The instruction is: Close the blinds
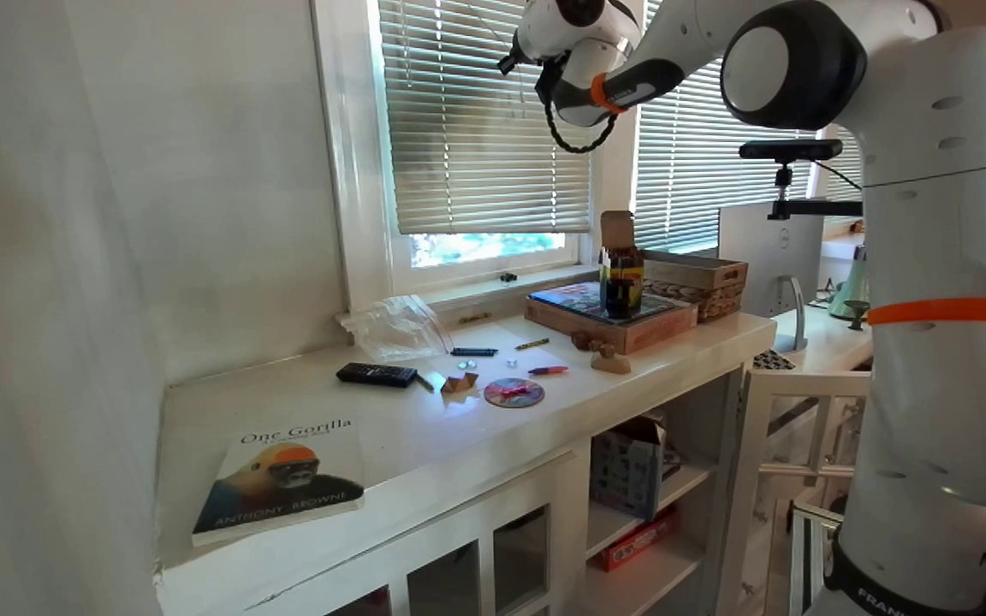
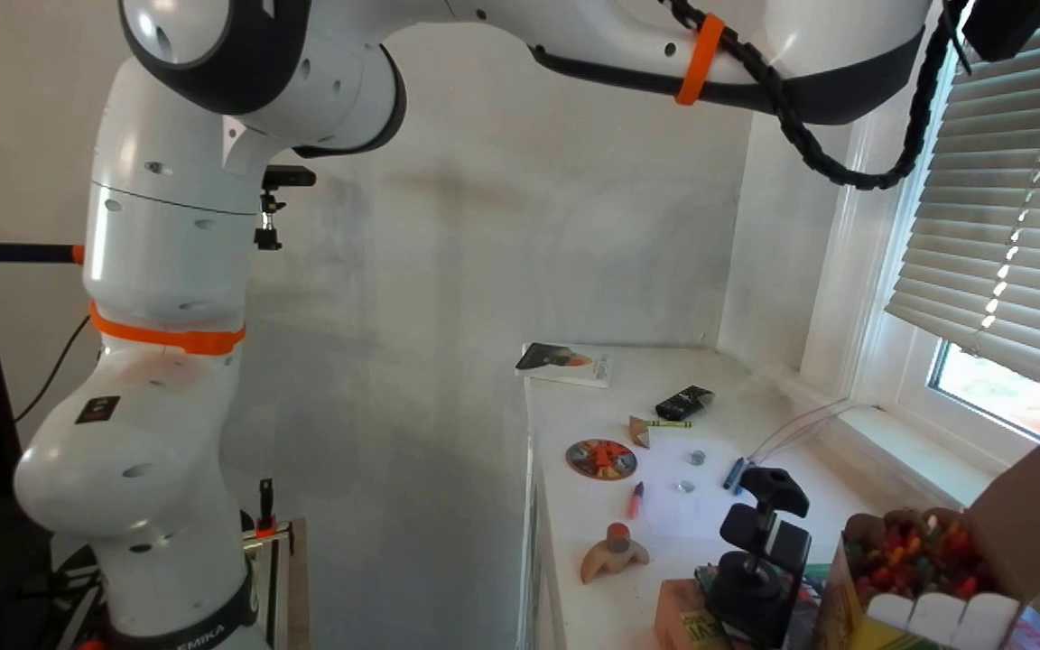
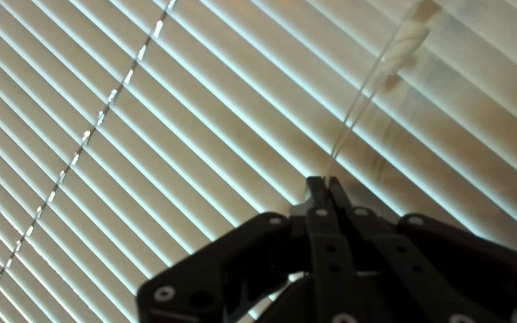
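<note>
Counter [image 1: 416, 419]: white, standing below the window [image 1: 450, 272] and bearing assorted articles.

Arm [image 1: 938, 368]: white with orange bands, extended above the counter, its outer end in front of the window.

Blinds [image 1: 476, 162]: white, hanging in front of the window and covering most of it. The bottom rail [image 1: 497, 229] stops above the sill [image 1: 476, 293]; a bright strip of pane [image 1: 493, 247] shows between them. In the wrist view, lines of light show between the slats [image 3: 240, 148].

Basket [image 1: 711, 299]: brown, just beside the flat box [image 1: 660, 332]; contact cannot be told.

The flat box lies on the counter, with a carton [image 1: 621, 287] upright on top. The carton's flap is raised, and in an exterior view it is packed with red, orange and green pieces [image 2: 926, 560].

Book [image 1: 288, 479]: flat on the counter, ape on the cover, visible in both exterior views.

Plastic bag [image 1: 403, 329]: clear, crumpled, near the black remote [image 1: 377, 375].

Pincer [image 3: 327, 181]: closed, its tips together and gripping two thin cords [image 3: 335, 150], which run alongside a pale tassel [image 3: 402, 49]; blur hides the tassel's detail.

Disc [image 1: 514, 392]: printed, round, flat on the counter.

Pink crayon [image 1: 549, 370]: lying near the disc, on the same surface.
</note>
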`<state>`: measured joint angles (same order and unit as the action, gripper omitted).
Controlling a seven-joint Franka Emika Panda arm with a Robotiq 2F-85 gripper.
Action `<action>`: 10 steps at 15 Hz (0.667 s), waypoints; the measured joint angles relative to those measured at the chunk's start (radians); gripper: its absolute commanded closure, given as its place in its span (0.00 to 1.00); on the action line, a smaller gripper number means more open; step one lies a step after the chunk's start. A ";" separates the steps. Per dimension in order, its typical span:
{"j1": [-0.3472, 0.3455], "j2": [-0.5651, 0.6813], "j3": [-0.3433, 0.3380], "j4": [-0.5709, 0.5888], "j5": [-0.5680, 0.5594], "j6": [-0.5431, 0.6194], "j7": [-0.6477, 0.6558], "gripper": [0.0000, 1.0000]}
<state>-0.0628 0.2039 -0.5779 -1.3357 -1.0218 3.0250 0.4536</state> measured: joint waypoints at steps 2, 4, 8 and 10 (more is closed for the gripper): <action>-0.004 0.004 -0.009 -0.005 -0.004 0.000 -0.004 1.00; -0.006 0.007 -0.013 -0.011 -0.005 0.000 -0.009 1.00; -0.006 0.010 -0.017 -0.016 -0.006 0.000 -0.012 1.00; -0.006 0.010 -0.017 -0.016 -0.006 0.000 -0.012 1.00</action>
<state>-0.0688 0.2138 -0.5951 -1.3516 -1.0278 3.0251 0.4413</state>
